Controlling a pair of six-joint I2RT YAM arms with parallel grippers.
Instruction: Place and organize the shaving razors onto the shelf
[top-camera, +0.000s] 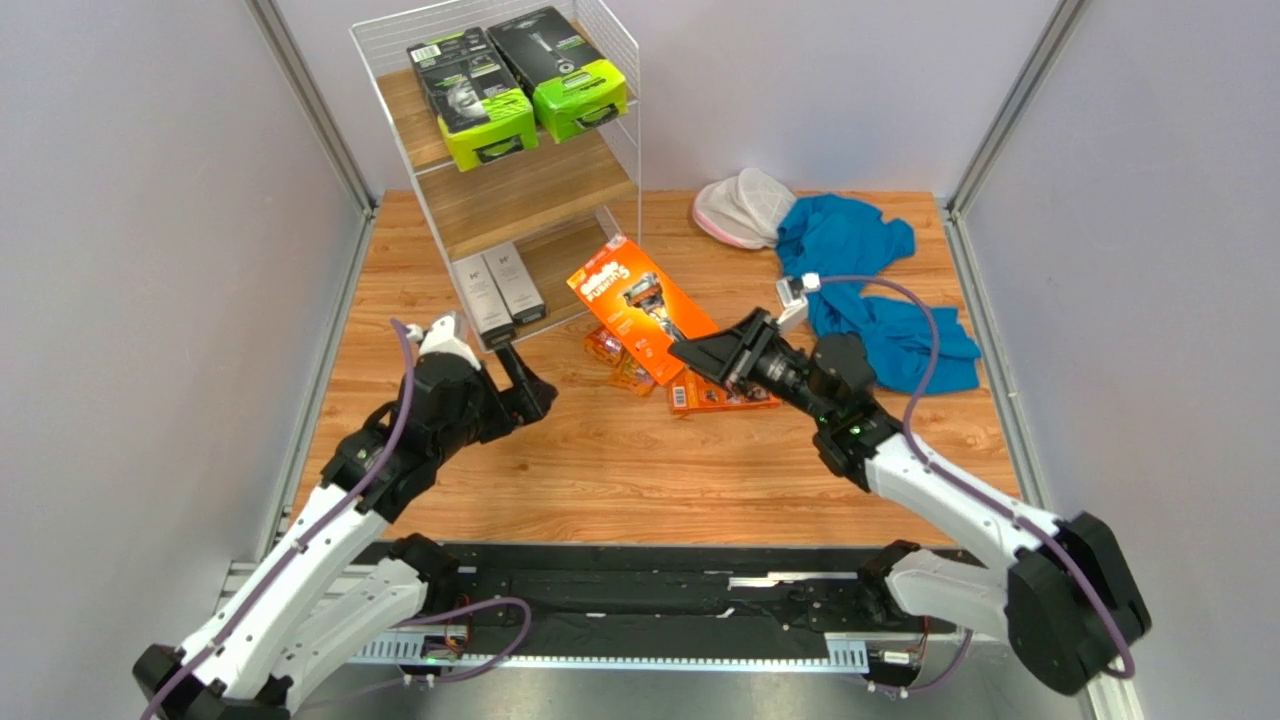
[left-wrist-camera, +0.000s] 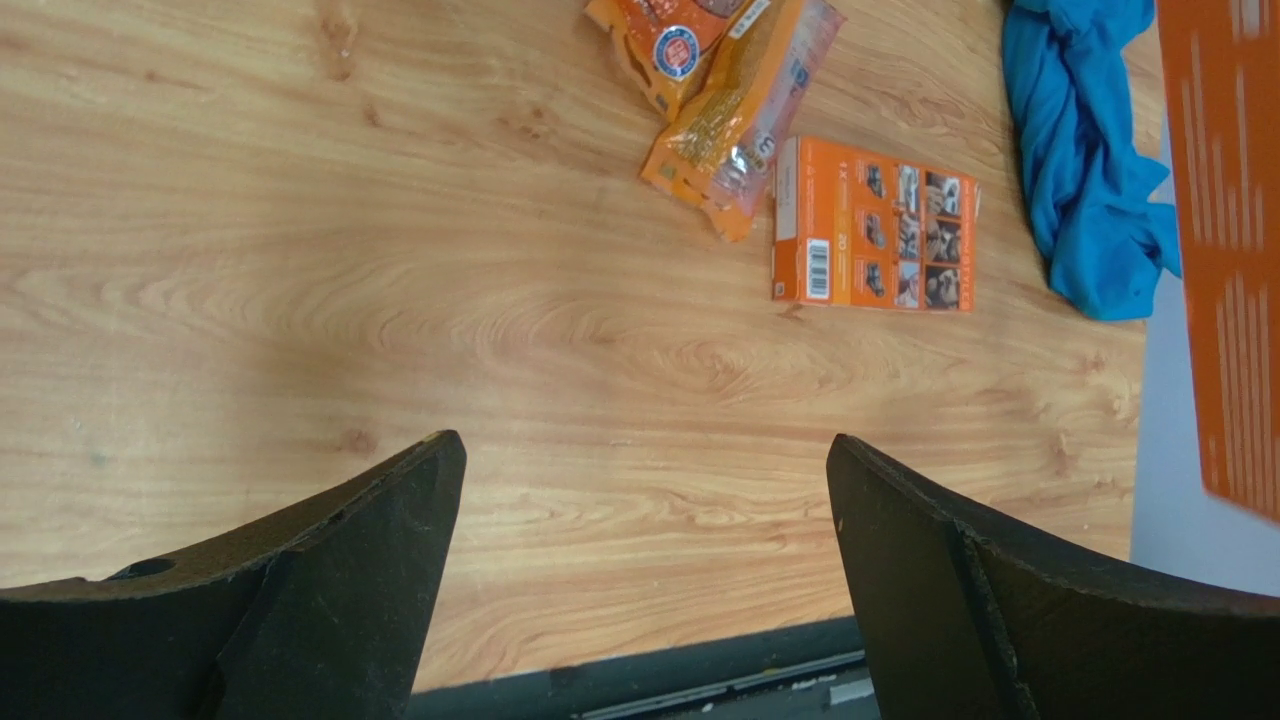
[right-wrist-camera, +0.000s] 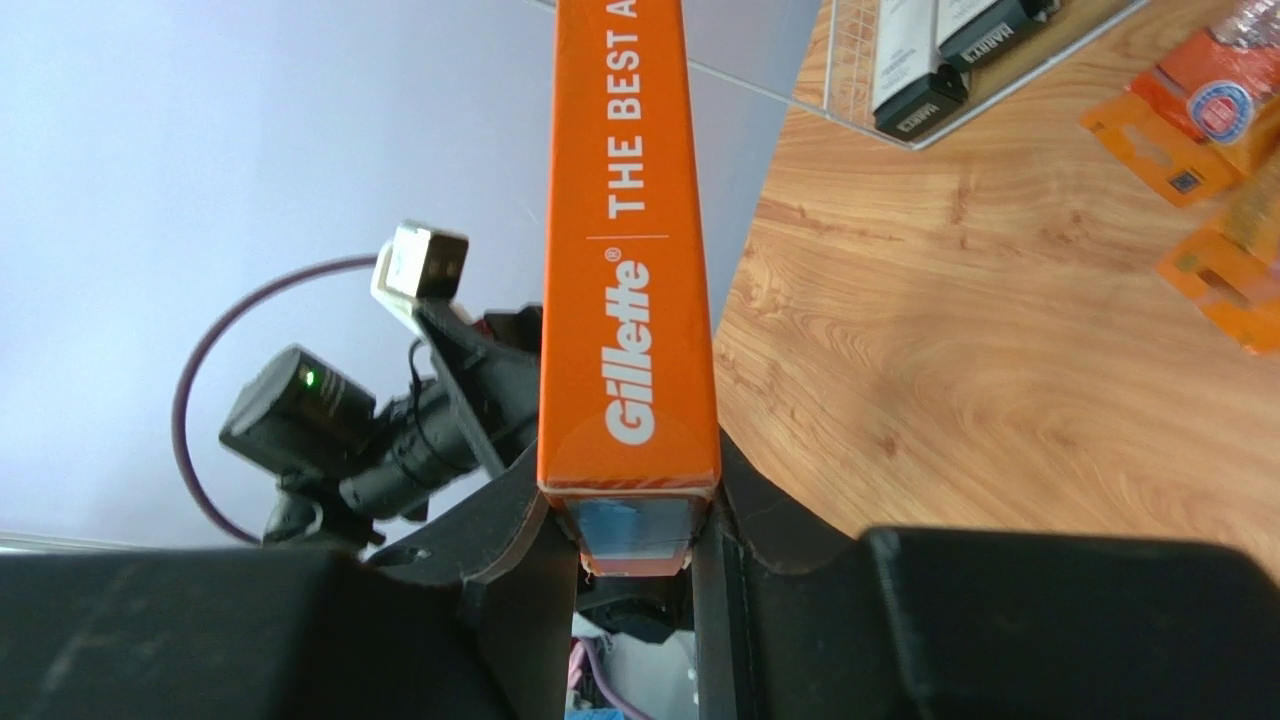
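The white wire shelf (top-camera: 616, 90) stands at the back left. Two black packs with lime-green ends (top-camera: 478, 99) (top-camera: 561, 71) lie on its top tier. My right gripper (top-camera: 700, 354) is shut on one end of an orange Gillette box (top-camera: 639, 300) and holds it above the table, in front of the shelf; the right wrist view shows the box (right-wrist-camera: 628, 285) clamped between both fingers. A second orange box (left-wrist-camera: 875, 225) and two small orange blister packs (left-wrist-camera: 736, 113) (left-wrist-camera: 669, 33) lie on the table. My left gripper (top-camera: 526, 384) is open and empty, near the shelf's front.
Two slim grey-white boxes (top-camera: 499, 293) stand on the shelf's bottom tier. A blue cloth (top-camera: 864, 285) and a white-pink item (top-camera: 741, 207) lie at the back right. The middle tier (top-camera: 526, 195) is bare wood.
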